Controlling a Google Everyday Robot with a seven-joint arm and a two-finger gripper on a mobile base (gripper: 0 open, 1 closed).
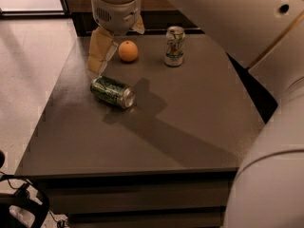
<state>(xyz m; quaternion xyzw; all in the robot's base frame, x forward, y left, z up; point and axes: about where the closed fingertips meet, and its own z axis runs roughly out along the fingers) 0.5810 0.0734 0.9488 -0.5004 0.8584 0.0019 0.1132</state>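
Hovering over the far left part of the worktop (199, 127), your gripper (117, 47) is hanging from its white wrist housing at the top of the view. Its jaws are standing spread and are pinching nothing: one tan jaw is slanting down to the left, while the other is showing only as a short tan tip behind the housing on the right, so the width of the gap is probably larger than it looks. An orange (128, 51) is sitting on the worktop and is appearing between the two jaws, though whether it is level with them cannot be told. Just in front of the lower jaw's tip, a green can (112, 92) is lying on its side with its silver end turned toward the near right; it is not touching the jaw. A second can (174, 45), pale green and silver, is standing upright to the right of the orange, apart from it. Your arm's white casing is filling the right edge and casting a long shadow across the worktop.
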